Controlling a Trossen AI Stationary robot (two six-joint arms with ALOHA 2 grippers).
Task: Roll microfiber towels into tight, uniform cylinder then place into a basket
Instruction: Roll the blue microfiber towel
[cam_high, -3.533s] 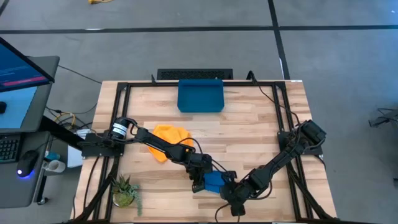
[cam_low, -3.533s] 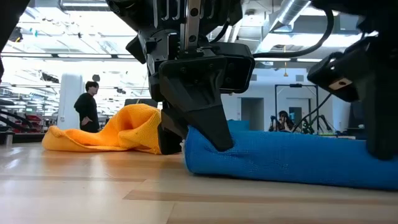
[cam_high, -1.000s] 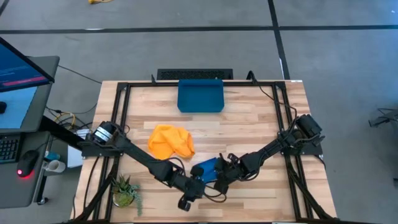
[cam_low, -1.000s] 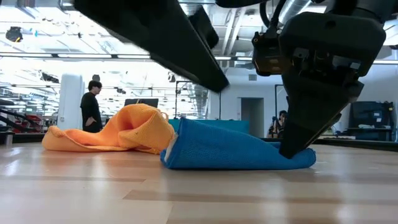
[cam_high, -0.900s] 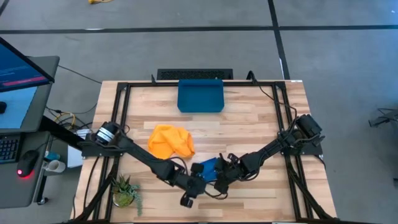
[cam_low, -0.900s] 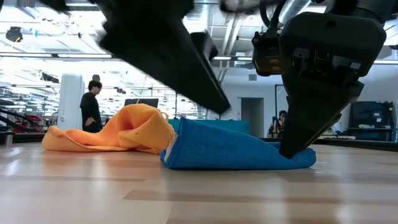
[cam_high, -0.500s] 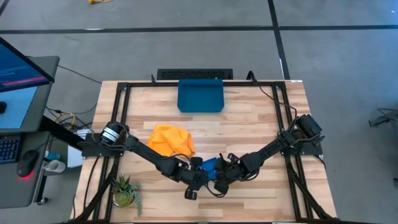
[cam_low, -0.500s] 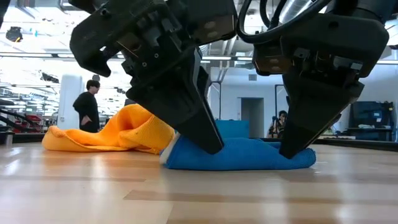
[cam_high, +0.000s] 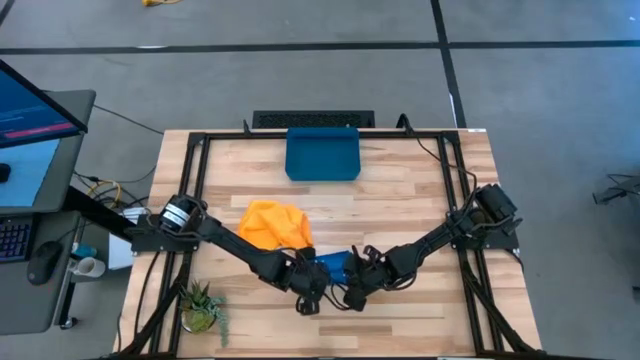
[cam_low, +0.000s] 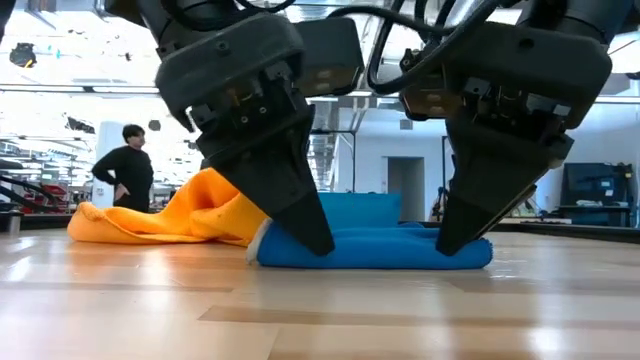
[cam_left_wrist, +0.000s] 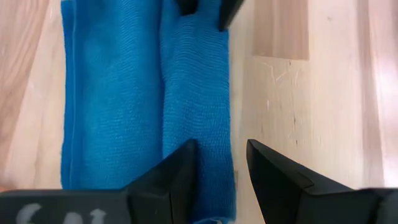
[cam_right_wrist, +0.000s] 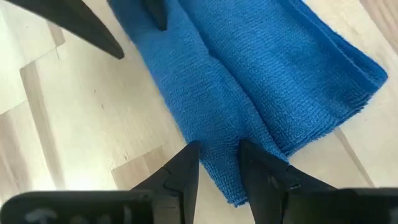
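The blue towel (cam_high: 333, 264) lies rolled and flattened on the table near its front edge. My left gripper (cam_high: 308, 292) stands on its left end (cam_low: 290, 248) and my right gripper (cam_high: 351, 290) on its right end (cam_low: 465, 250). Both are open, and both point down astride the roll's near ridge. The yellow-orange towel (cam_high: 275, 225) lies crumpled on the table just left of and behind the blue one. The dark blue basket (cam_high: 322, 153) sits at the far edge with nothing in it. My left gripper comes from above, its fingers across the roll at the left end. One finger (cam_left_wrist: 180, 171) presses on the towel's top. The other (cam_left_wrist: 267, 174) stands by the near edge, with the ridge (cam_left_wrist: 214, 149) between them. The towel lies flat on the table. My right gripper comes from above at the right end, its fingers across the roll. One finger (cam_right_wrist: 261, 168) presses on the towel and the other (cam_right_wrist: 183, 171) sits at its near edge. The ridge (cam_right_wrist: 219, 146) fills the gap between them, and the end stays on the table.
A small potted plant (cam_high: 202, 307) stands at the table's near left corner. A black bar (cam_high: 313, 119) lies beyond the basket. A person (cam_low: 122, 170) stands in the room behind. Bare wood lies to the right of and behind the towels.
My left gripper has come down on the blue towel's left end. That end, which stood high, is now pressed flat. The right end has moved left and back.
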